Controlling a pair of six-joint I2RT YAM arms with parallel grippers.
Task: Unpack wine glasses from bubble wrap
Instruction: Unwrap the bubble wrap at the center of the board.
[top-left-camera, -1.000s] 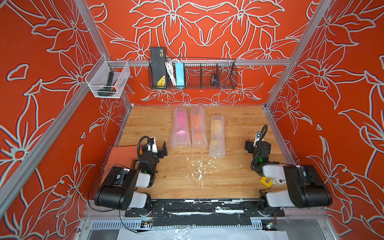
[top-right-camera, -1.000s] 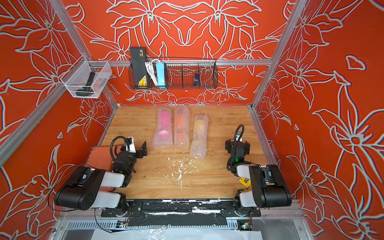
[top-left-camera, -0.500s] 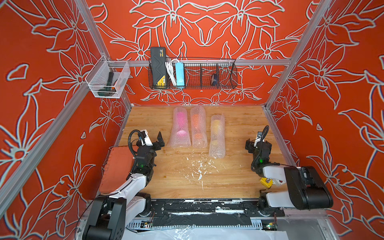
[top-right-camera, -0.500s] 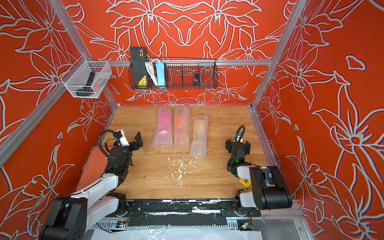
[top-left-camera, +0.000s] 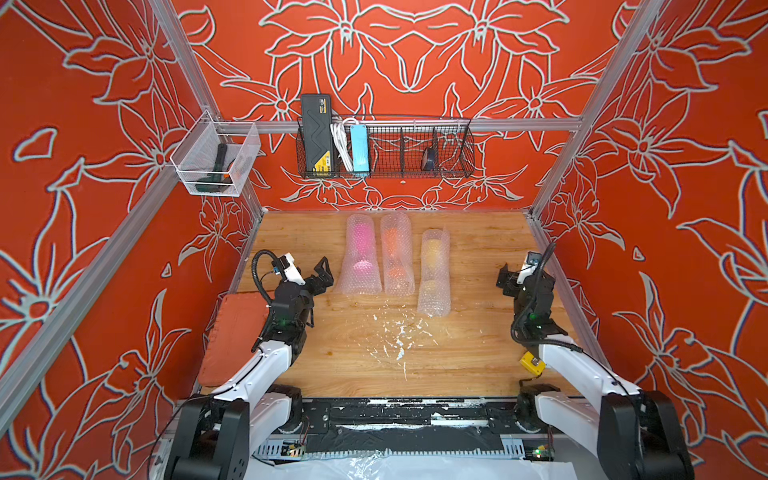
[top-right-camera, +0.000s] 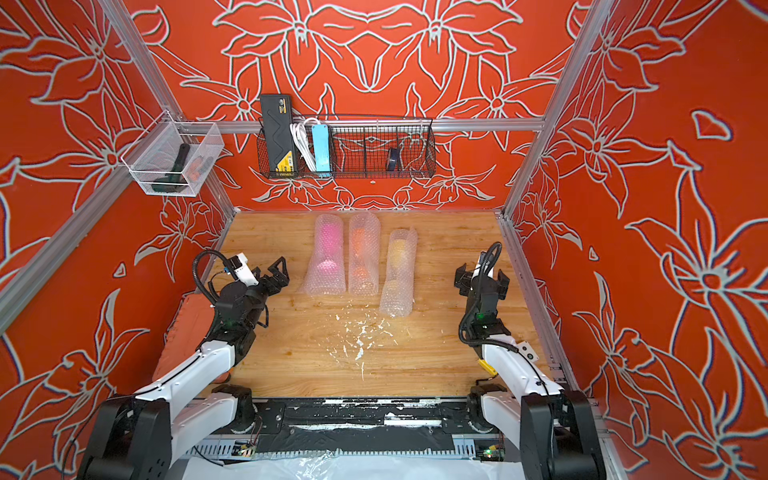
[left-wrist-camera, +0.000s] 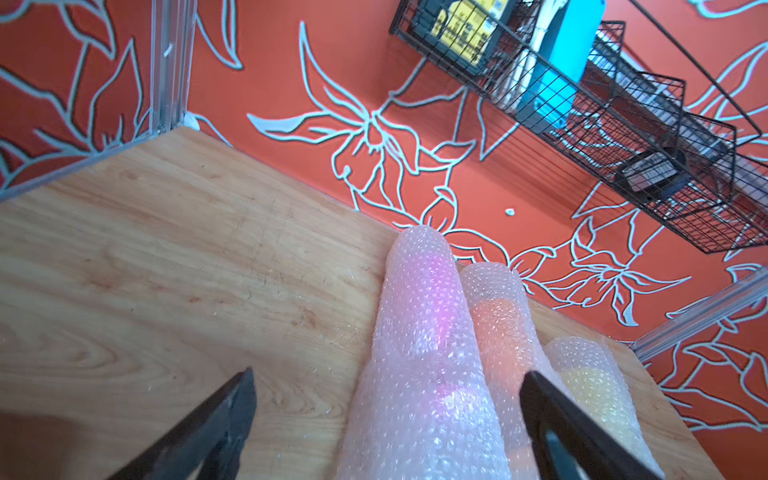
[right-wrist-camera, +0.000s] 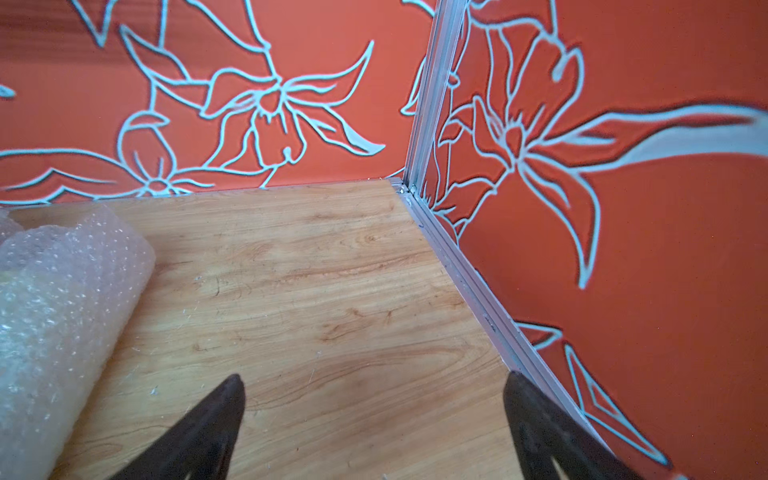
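The wooden surface (top-left-camera: 478, 353) carries three bubble wrap tubes (top-right-camera: 363, 253) side by side near the middle of its far edge. The pink tube (top-left-camera: 359, 257) touches the orange tube (top-left-camera: 397, 253), and the yellow tube (top-left-camera: 434, 272) lies just beside them. Each holds a wine glass (top-left-camera: 360, 230), seen as blurred colour. The left gripper (top-left-camera: 326, 272) hangs wide open beside the pink tube. The right gripper (top-left-camera: 525, 280), equally spread and empty, is near the right edge.

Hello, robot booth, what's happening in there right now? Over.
Left claw open, beside pink roll. Right claw open, empty, off to the side. Three goblets all in bubble wrap, lying on table. Nothing blocking; white flecks only.
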